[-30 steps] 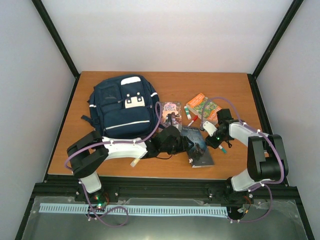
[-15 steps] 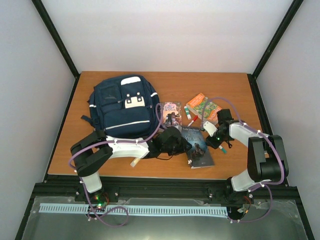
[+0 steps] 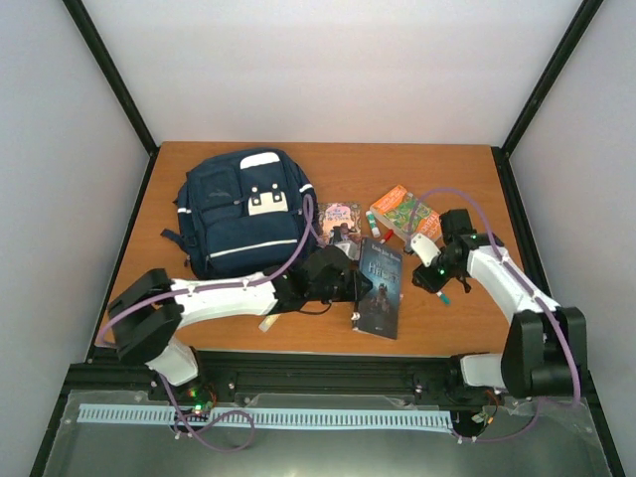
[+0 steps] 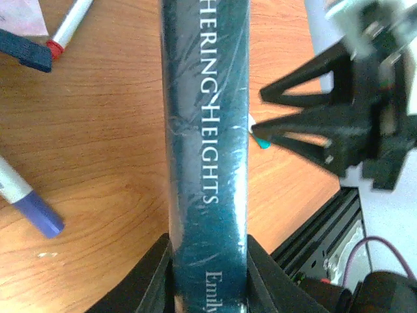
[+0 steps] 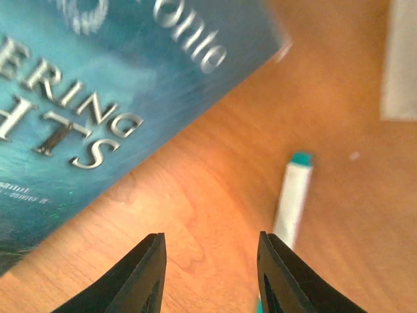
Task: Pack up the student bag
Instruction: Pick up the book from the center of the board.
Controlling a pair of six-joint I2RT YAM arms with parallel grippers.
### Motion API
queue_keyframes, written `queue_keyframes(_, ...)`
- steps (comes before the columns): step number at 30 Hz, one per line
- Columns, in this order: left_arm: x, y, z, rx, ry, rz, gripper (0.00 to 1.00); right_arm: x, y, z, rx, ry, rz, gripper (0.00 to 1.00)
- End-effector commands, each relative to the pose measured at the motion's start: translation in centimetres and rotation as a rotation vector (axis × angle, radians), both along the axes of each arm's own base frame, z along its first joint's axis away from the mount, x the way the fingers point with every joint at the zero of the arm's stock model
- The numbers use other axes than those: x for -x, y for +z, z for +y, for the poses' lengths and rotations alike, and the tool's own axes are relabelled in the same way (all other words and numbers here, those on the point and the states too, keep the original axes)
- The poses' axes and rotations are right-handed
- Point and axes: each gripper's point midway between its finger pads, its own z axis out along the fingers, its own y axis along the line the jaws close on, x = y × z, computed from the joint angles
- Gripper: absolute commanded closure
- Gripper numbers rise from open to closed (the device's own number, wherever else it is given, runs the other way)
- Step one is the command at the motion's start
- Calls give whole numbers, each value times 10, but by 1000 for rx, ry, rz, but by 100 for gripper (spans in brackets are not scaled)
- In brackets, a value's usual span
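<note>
The navy student bag (image 3: pixel 243 214) lies closed at the back left of the table. My left gripper (image 3: pixel 350 285) is shut on a dark teal book (image 3: pixel 382 288), "Wuthering Heights". In the left wrist view my left gripper (image 4: pixel 207 277) clamps both covers, with the book's spine (image 4: pixel 207 130) facing the camera. My right gripper (image 3: pixel 429 280) is open and empty just right of the book. In the right wrist view my right gripper (image 5: pixel 212 274) hangs over bare wood, with the book's cover (image 5: pixel 98 91) at upper left and a teal-capped marker (image 5: pixel 292 195) beside the right finger.
A purple book (image 3: pixel 340 221) lies next to the bag. An orange and green book lies at the back right. A red-capped marker (image 4: pixel 68 26) lies behind the held book and a blue-capped marker (image 4: pixel 29 202) lies left of it. The table's front edge (image 3: pixel 328 350) is close.
My left gripper has turned the book and pulled it left. My right gripper has risen.
</note>
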Motion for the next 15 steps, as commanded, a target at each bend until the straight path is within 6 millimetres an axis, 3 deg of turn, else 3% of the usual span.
queue_keyframes(1,-4,74,10,51,-62,-230,99,-5,52,10,-70,-18,-70,57)
queue_keyframes(8,-22,131,72,65,-7,-354,99,-15,112,26,-187,-17,-199,28)
queue_keyframes(15,-33,183,131,223,77,-460,99,-14,164,59,-411,36,-255,17)
